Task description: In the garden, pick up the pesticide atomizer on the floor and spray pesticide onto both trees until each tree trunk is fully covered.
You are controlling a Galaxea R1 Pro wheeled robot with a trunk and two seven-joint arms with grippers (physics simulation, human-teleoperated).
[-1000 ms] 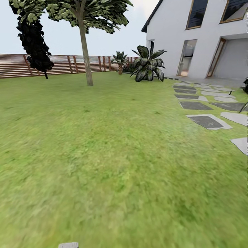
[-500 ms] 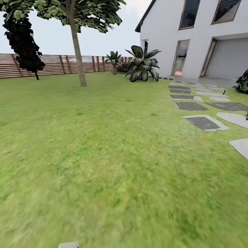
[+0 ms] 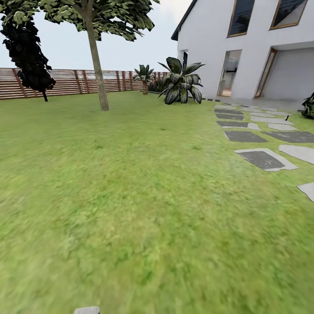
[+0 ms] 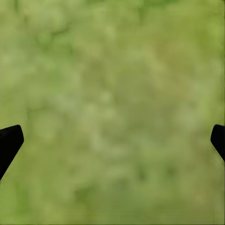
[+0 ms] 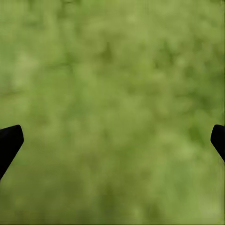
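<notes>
Left gripper (image 4: 112, 140): fingers spread wide over blurred grass.
Right gripper (image 5: 112, 140): same, holding nothing.
Tree trunk (image 3: 97, 69): upright on the lawn (image 3: 131, 196).
Writing: none legible.

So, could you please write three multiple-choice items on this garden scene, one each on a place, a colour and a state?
1. Where do the paving slabs lie in the head view?
A. right of the lawn
B. left, along the fence
C. around the tree

2. What colour is the fence?
A. white
B. brown
C. blue

3. How are both grippers?
A. shut on a bottle
B. shut, empty
C. open, empty

Key: 1 A, the slabs run toward the house. 2 B, brown slats behind the tree. 3 C, left gripper and right gripper fingertips stand wide apart over grass.
</notes>
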